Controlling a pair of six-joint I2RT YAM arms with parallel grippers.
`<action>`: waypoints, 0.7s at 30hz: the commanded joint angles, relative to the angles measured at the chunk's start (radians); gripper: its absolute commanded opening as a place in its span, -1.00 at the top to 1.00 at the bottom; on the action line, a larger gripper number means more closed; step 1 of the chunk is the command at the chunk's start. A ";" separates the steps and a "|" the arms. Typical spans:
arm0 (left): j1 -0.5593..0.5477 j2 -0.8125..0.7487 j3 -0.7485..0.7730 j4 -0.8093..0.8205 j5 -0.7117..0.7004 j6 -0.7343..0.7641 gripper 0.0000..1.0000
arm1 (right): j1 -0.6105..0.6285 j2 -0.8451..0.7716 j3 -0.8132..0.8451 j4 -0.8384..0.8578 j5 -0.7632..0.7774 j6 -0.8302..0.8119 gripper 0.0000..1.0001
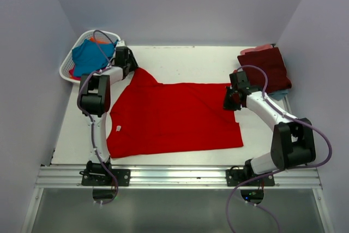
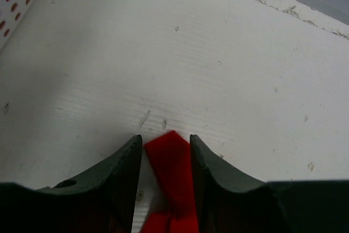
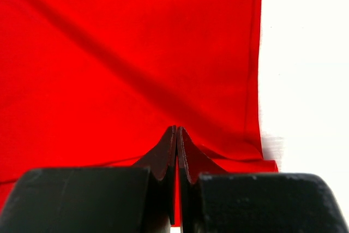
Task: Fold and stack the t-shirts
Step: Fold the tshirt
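Top external view: a large bright red cloth t-shirt (image 1: 174, 115) is laid flat in the middle of the flat white table (image 1: 180, 58). One sleeve is stretched toward the far left corner, and the left gripper (image 1: 131, 65) is seen right at its tip. In the left wrist view the two dark fingers (image 2: 122, 173) are spread apart, and the end of the red sleeve is seen lying on the table between them. A thin strip of white table is seen between the cloth and one finger, so the sleeve is not squeezed.

The right gripper (image 1: 230, 101) is placed at the right edge of the red t-shirt. In the right wrist view its fingers are pressed together. Red cloth is pinched at their tips, near the shirt's edge, and creases run out from that spot.

A white plastic lattice basket (image 1: 68, 69) is set at the far left corner, just beside the left gripper. A teal blue cloth t-shirt (image 1: 90, 57) and an orange cloth t-shirt (image 1: 99, 41) are piled inside it. At the far right, a dark maroon cloth t-shirt (image 1: 267, 69) is folded on top of a stack. A pink cloth t-shirt (image 1: 264, 47) and a pale blue cloth t-shirt (image 1: 281, 95) are seen peeking out from under it.
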 commanded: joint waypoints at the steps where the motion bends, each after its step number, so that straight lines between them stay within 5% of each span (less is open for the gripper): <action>1: 0.021 -0.072 -0.034 0.099 -0.047 0.031 0.12 | 0.005 0.003 0.006 0.020 -0.010 -0.016 1.00; 21: -0.042 0.077 0.153 -0.085 -0.027 0.032 0.19 | 0.005 0.033 0.016 0.026 -0.022 -0.014 1.00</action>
